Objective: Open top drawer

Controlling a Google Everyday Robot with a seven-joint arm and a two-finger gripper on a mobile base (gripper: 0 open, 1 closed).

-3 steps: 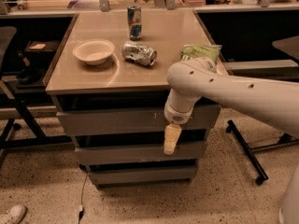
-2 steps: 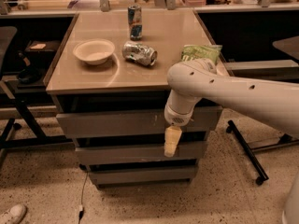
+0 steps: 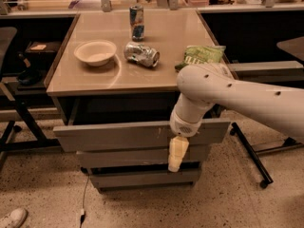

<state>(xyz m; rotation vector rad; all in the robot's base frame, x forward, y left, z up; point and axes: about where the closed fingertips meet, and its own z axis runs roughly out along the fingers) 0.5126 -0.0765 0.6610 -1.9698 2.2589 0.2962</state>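
Gripper [image 3: 176, 155] is seen at lower centre, pointed down before top drawer [image 3: 109, 136], which is drawn partly out beneath table [image 3: 164, 42]. Whether it is spread cannot be told.

Top drawer [image 3: 118, 136] noted partly drawn out, its front proud of the two fronts below [image 3: 133, 156]. Gripper [image 3: 175, 161] seen pointed down over that front's lower edge, at 4 o'clock from its centre. On the table [image 3: 90, 83]: crushed can [image 3: 141, 54], with bowl [image 3: 95, 52] at 9 o'clock, upright can [image 3: 137, 22] at 12, green bag [image 3: 202, 55] at 3.
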